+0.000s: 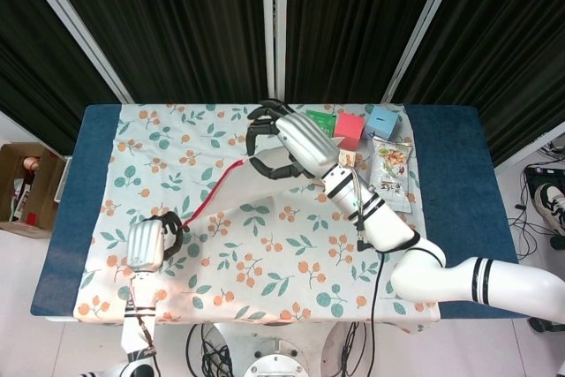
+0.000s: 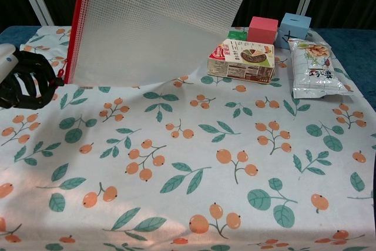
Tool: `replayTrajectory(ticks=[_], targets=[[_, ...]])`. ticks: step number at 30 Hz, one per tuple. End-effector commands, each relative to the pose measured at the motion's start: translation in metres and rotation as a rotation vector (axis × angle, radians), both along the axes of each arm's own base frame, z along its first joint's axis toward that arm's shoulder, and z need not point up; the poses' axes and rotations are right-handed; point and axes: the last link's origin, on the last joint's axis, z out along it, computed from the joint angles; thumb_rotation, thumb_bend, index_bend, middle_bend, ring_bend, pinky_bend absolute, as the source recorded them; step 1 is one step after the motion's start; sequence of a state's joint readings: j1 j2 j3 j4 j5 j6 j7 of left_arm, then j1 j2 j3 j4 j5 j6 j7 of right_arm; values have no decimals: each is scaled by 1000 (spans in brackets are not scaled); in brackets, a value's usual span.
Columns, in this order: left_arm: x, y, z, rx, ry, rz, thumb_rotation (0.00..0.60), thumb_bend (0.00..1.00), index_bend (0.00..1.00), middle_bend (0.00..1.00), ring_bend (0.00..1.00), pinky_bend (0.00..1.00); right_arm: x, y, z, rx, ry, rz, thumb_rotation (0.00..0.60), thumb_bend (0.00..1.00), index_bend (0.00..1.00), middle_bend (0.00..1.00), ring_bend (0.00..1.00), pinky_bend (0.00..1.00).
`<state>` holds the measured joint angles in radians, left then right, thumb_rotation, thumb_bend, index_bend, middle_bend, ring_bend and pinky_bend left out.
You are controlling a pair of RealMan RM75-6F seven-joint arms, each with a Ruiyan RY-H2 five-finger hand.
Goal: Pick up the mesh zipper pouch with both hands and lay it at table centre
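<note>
While the mesh zipper pouch (image 2: pixel 153 24) hangs in the air over the table's far-left part, stretched between both hands, the pick-up looks done; laying it at centre is left. The left hand (image 1: pixel 150 241) pinches the pull tab at the red zipper edge's near end at left. The right hand (image 1: pixel 291 140) grips the far end, fingers curled. Right of it sit a snack box (image 2: pixel 241 59), cubes and a chip bag (image 2: pixel 313 67) on the floral cloth (image 2: pixel 205 163).
</note>
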<state>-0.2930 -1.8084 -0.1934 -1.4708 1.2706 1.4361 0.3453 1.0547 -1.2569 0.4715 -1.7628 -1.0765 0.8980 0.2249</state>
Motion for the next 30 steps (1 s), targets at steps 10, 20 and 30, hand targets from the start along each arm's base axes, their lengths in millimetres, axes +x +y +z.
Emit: replayTrajectory(ticks=[10,20,30], targets=[[-17,3,0,-4,10,57,600,480,675,588,562,600,-3,1,1,6,-13,4,600,454,1000,484,219,120],[-20,3,2,-8,22,63,600,479,621,573,547,582,-3,5,0,-6,5,20,600,455,1000,484,219,120],[-19,10,19,-38,68,35,600,291,223,357,324,430,-9,26,-10,-21,35,85,600,454,1000,475,219,120]])
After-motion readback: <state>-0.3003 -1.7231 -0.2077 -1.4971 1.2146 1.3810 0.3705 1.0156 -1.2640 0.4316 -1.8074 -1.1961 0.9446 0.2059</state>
